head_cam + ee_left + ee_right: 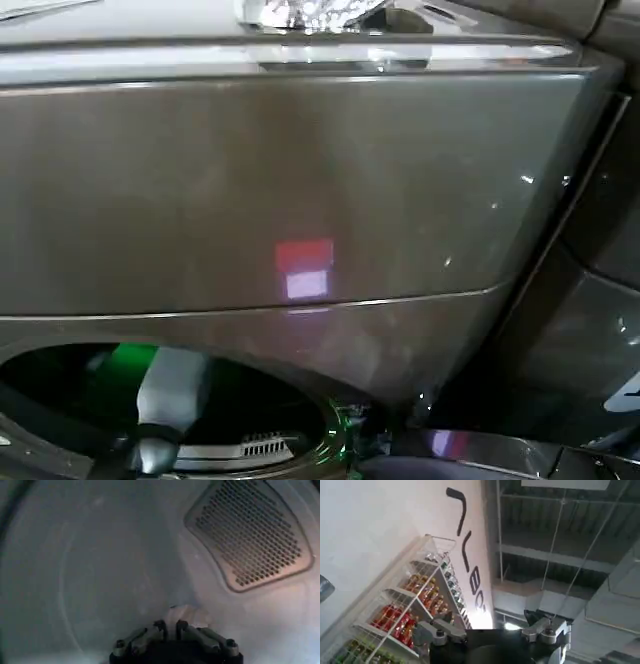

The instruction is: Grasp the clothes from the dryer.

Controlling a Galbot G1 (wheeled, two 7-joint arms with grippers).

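The dryer [300, 180] fills the head view with its bronze-brown front, and its round porthole [60, 385] opens at the lower left. My left arm [172, 390] reaches down into that porthole. Inside the pale drum [100, 570], my left gripper [170, 626] has its two fingers close together, shut on a small fold of whitish clothes [189, 615] that sticks out just past the fingertips. The remainder of the clothes is hidden behind the gripper. My right gripper [490, 630] is held away from the dryer, pointing up at the room, open with nothing between its fingers.
A perforated vent panel [250, 535] sits in the drum's rear wall. A second dark machine [600, 330] stands close on the right of the dryer. The right wrist view looks at a white wall with a wire rack of bottles [405, 615] and the ceiling.
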